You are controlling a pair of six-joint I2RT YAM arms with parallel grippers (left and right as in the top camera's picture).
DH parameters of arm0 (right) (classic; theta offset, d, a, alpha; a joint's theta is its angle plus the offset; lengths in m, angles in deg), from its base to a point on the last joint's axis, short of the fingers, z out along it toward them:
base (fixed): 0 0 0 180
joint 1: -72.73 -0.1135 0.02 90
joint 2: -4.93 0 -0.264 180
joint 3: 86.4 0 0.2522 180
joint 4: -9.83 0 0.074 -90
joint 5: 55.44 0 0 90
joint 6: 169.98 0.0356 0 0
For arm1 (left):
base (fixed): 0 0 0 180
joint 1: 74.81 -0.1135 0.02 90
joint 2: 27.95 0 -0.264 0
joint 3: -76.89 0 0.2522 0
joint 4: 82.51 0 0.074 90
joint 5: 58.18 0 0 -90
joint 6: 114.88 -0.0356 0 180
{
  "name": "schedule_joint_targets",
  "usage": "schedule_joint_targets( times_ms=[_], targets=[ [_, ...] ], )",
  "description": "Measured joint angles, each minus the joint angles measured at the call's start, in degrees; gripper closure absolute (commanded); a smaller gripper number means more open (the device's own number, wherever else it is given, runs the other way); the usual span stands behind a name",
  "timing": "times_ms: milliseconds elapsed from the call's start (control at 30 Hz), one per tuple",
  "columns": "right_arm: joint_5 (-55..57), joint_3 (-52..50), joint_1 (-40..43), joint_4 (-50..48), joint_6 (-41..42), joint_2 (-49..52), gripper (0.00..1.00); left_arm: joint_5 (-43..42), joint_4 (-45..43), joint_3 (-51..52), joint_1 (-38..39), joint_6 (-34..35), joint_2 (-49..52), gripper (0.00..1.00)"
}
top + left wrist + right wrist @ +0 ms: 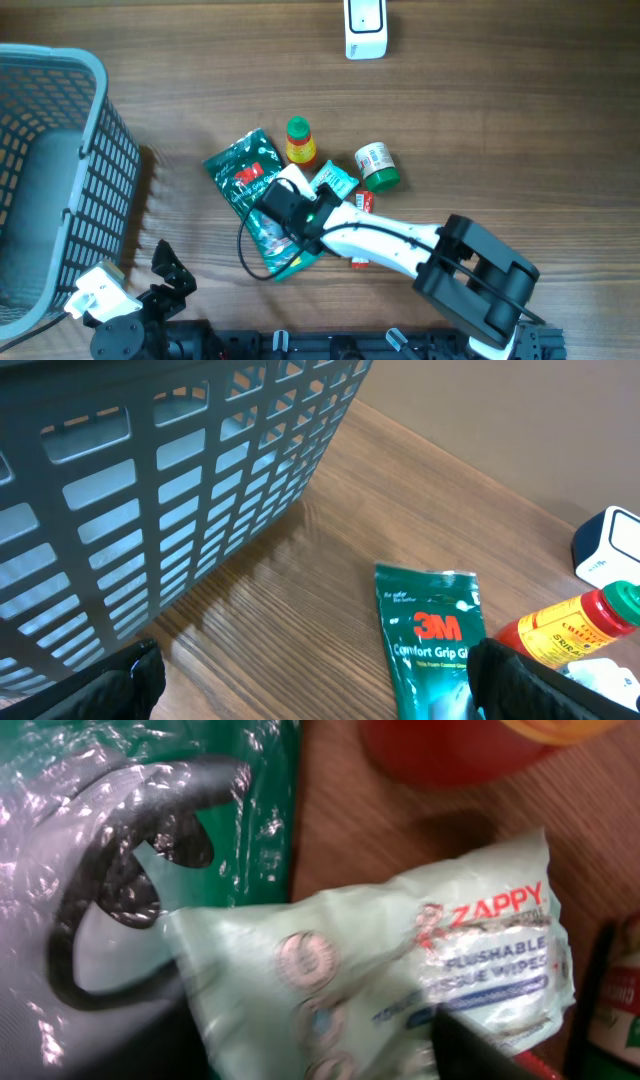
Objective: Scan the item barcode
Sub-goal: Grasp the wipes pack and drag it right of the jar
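**Soft wipes pack at the right gripper**

The pale green plastic pack of Zappy flushable wipes (400, 970) lies on the wooden tabletop (340, 820) between the half-open fingers of the right gripper (330, 1055); whether it is pinched, I cannot tell. Probably light, squashy and slippery, so grip across its middle. The left gripper (310, 695) is wide open and empty.

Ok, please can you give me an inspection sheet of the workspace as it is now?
Surface: wooden table, plain wood grain.
Job's things: barcode scanner at the far edge; Zappy wipes pack right under the right gripper.
Clutter: 3M gloves pack, yellow bottle, green-lidded jar, all close together.
Grippers: left gripper open, empty; right gripper over the wipes pack, grip unclear.
Cables: black cable loops beside the right gripper.
Surroundings: grey plastic basket at the left.
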Motion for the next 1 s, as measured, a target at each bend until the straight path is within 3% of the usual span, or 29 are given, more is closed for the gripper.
schedule_joint_targets(
  times_ms=[67, 100, 267, 400, 533, 700, 900, 1000],
  targets=[
    [-0.2, 0.0, 1.5, 0.1, 0.7, 0.1, 0.90, 0.0, 0.0, 0.0, 0.0, 0.0, 0.0, 0.00],
    [-0.5, 0.2, 2.3, 0.2, 0.9, 0.1, 0.95, 0.0, 0.0, 0.0, 0.0, 0.0, 0.0, 0.00],
    [-4.1, 2.0, 6.4, 1.8, 1.4, -0.2, 0.96, 0.0, 0.0, 0.0, 0.0, 0.0, 0.0, 0.00],
    [-10.2, 3.2, 7.6, 8.6, 2.1, -2.8, 0.96, 0.0, 0.0, 0.0, 0.0, 0.0, 0.0, 0.00],
    [-22.0, 3.4, 8.5, 13.6, 2.8, -12.9, 0.96, 0.0, 0.0, 0.0, 0.0, 0.0, 0.0, 0.00],
    [-40.5, 5.0, 15.9, 17.3, 2.4, -26.9, 0.96, 0.0, 0.0, 0.0, 0.0, 0.0, 0.0, 0.00],
    [-64.0, 5.1, 26.6, 18.5, 1.3, -28.5, 0.95, 0.0, 0.0, 0.0, 0.0, 0.0, 0.0, 0.00],
    [-60.9, 5.1, 27.8, 20.3, -1.6, -28.2, 0.96, 0.0, 0.0, 0.0, 0.0, 0.0, 0.0, 0.00]
  ],
)
